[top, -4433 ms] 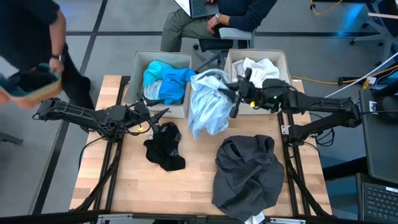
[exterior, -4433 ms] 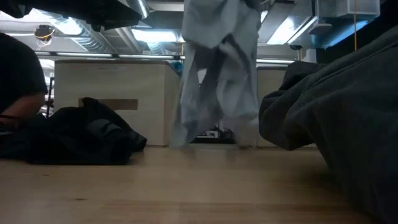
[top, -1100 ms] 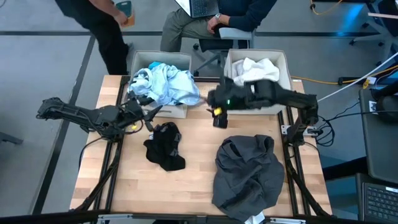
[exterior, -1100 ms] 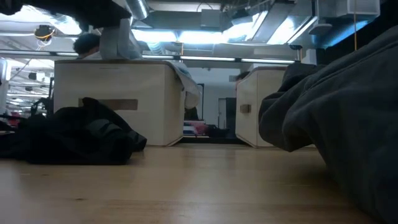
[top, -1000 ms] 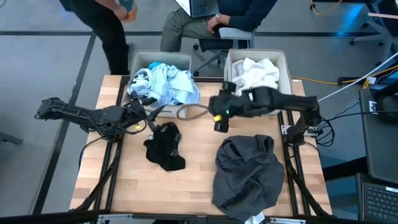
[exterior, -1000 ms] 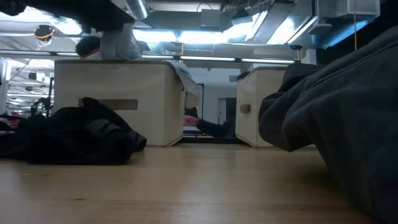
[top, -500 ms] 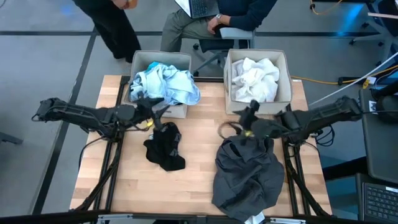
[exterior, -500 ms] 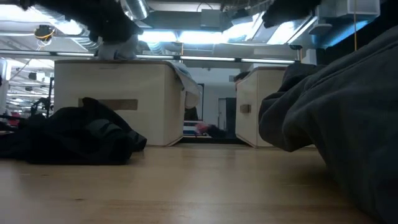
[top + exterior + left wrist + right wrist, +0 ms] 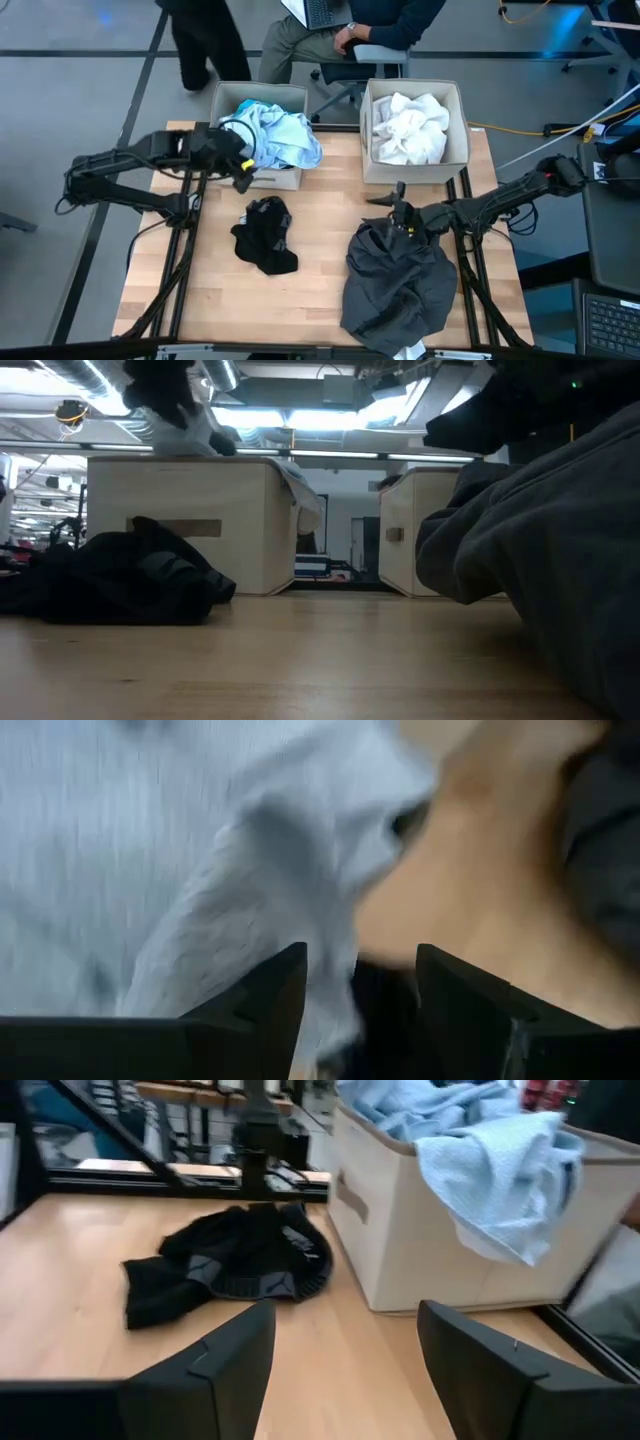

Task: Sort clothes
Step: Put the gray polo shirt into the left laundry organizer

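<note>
A large dark grey garment (image 9: pixel 398 280) lies heaped on the wooden tabletop (image 9: pixel 310 290) at its near edge. At the far edge of that heap, the right end effector (image 9: pixel 400 208) hovers with its fingers spread and empty. Left of the heap lies a small black garment (image 9: pixel 265 235). Beyond it, the left end effector (image 9: pixel 243 170), fingers spread, sits at the front of the left bin (image 9: pixel 228 100), beside the pale blue garment (image 9: pixel 275 135) spilling over its rim. The right bin (image 9: pixel 460 110), beyond the heap, holds a white garment (image 9: pixel 410 127).
</note>
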Motion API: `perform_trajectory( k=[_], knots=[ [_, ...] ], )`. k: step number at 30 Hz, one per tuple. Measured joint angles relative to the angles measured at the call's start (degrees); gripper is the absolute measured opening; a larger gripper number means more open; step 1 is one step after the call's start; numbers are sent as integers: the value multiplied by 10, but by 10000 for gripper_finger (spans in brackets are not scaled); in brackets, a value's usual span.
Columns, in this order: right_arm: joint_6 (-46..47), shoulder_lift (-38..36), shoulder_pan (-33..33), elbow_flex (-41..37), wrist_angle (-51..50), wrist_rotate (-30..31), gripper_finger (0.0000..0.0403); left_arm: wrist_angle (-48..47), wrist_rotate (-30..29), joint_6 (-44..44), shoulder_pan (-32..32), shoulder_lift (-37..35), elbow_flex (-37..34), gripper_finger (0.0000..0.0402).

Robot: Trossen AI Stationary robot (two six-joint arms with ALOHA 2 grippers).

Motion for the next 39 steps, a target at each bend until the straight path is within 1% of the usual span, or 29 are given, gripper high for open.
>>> perform_trajectory(
  k=[2,3,5,7,12,14,15,17,19,23,26,29,32,39],
  knots=[
    [-5,0,0,-6,5,-11,246,-70,10,-24,1,24,36,180],
    [-6,0,0,-8,5,-14,246,-90,11,-29,1,34,52,180],
    [-7,0,0,-13,5,-18,246,-83,10,-23,1,48,80,180],
    [-13,0,0,-15,2,-26,246,-24,5,4,1,60,94,180],
    [-17,0,0,-15,2,-26,246,206,-2,144,1,93,75,180],
    [-17,0,0,-15,2,-26,246,261,0,181,7,120,64,180],
    [-17,0,0,-15,1,-26,246,273,1,194,14,136,62,180],
    [-17,0,0,-15,-1,-26,246,272,2,209,33,169,62,180],
    [-17,0,0,-15,-1,-26,246,252,10,216,63,197,62,180],
    [-16,0,0,-15,-6,-26,246,206,58,218,127,242,61,180],
    [-15,0,0,-15,-9,-26,246,203,86,227,162,263,61,180],
    [-10,0,0,-15,-18,-26,246,202,79,232,189,273,61,180],
    [0,0,0,-15,-22,-26,246,203,40,235,209,272,48,180],
    [6,0,0,-15,-30,-26,246,201,34,247,249,273,-36,180]
  ],
)
